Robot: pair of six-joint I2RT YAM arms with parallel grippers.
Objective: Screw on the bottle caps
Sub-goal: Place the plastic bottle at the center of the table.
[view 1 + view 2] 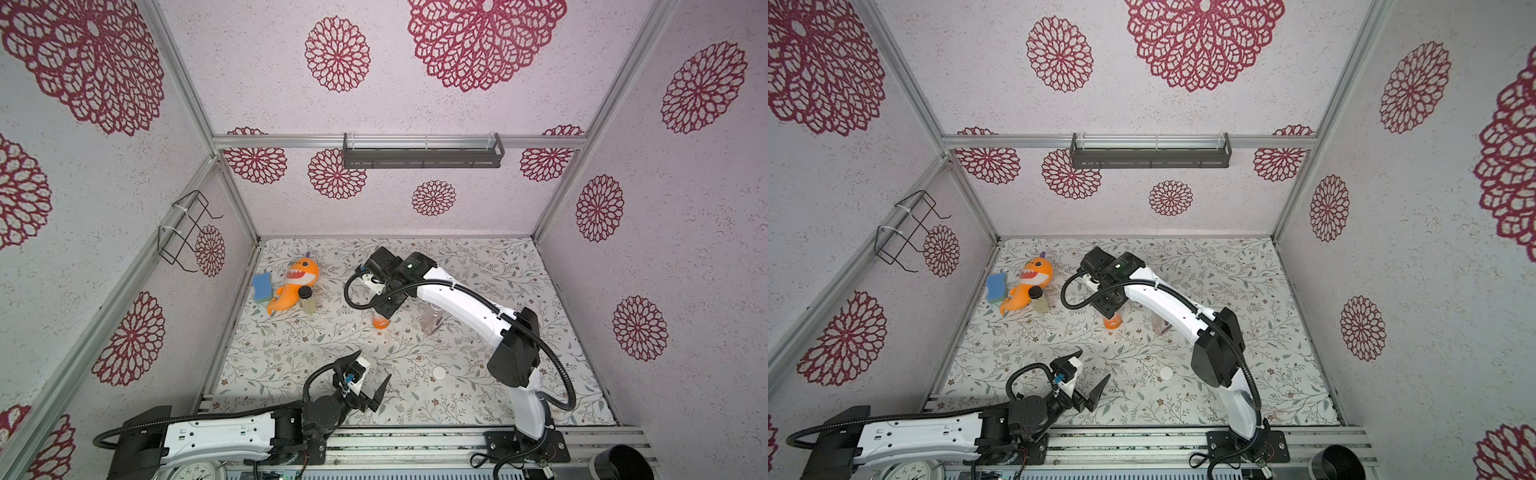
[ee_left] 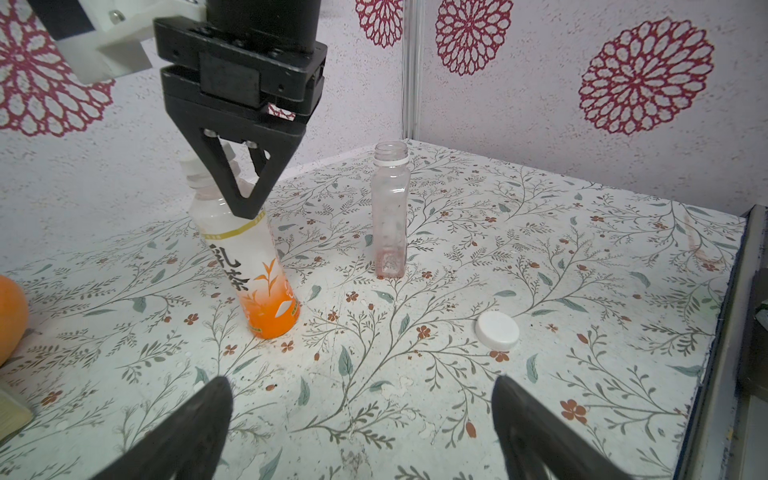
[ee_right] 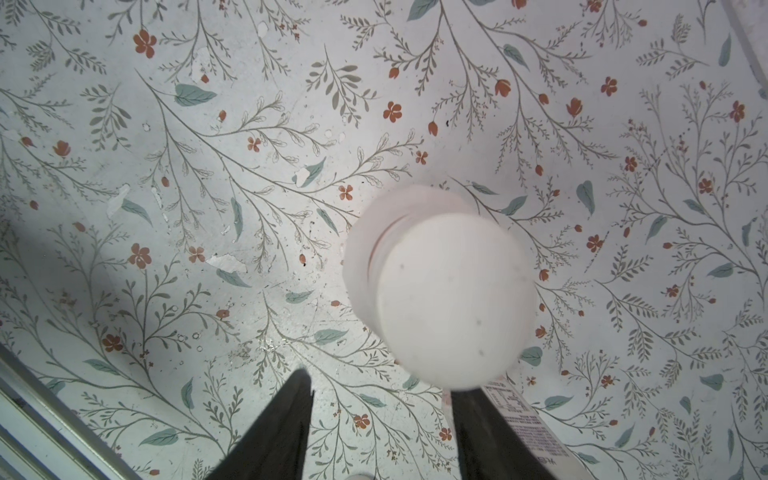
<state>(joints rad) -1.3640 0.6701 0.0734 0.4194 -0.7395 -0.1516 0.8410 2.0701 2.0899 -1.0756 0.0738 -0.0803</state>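
Observation:
The orange-labelled bottle leans on the floral table with a white cap on its neck. My right gripper points down over it, open. Only bare table shows between its fingers, and one fingertip lies against the bottle's side below the cap. The squarer clear bottle stands upright to the right, its neck uncapped. A loose white cap lies flat nearer the front. My left gripper hovers open and empty, left of that cap.
An orange plush shark, a blue sponge and a small black-lidded jar sit at the back left. A dark shelf hangs on the rear wall and a wire rack on the left wall.

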